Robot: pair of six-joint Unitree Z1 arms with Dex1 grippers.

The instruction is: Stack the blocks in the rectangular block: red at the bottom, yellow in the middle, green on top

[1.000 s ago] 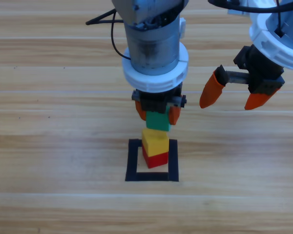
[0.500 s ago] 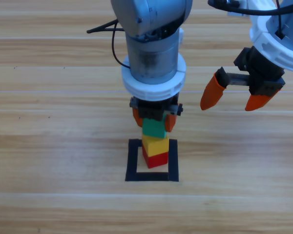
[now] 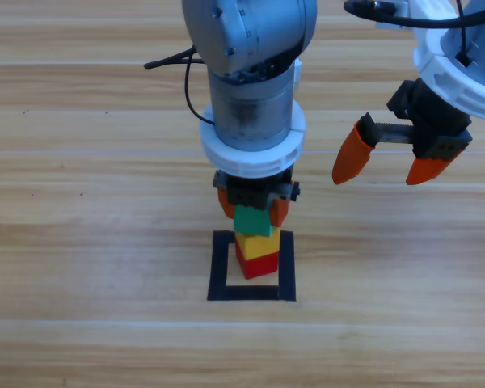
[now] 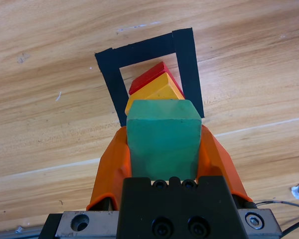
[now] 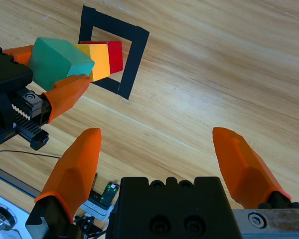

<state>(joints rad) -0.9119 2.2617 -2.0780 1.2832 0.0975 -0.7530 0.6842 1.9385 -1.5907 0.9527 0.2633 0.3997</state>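
Observation:
The red cube (image 3: pixel 259 266) sits inside the black tape square (image 3: pixel 220 271), with the yellow cube (image 3: pixel 256 245) stacked on it. My left gripper (image 3: pixel 254 208) hangs straight above them, shut on the green cube (image 3: pixel 252 220). That cube's underside is right at the yellow cube's top; I cannot tell whether it rests on it. The left wrist view looks down past the green cube (image 4: pixel 163 137) onto yellow (image 4: pixel 155 90), red (image 4: pixel 148 77) and the tape (image 4: pixel 139 50). My right gripper (image 3: pixel 378 173) hovers open to the right with nothing in it. Its wrist view shows the stack (image 5: pixel 100 59) from the side.
Bare wooden table (image 3: pixel 89 242) surrounds the tape square on all sides. A black cable (image 3: pixel 174 56) trails behind the left arm near the top of the high view.
My left gripper has come down with the green cube, closing the gap to the yellow cube. The right gripper has stayed where it was.

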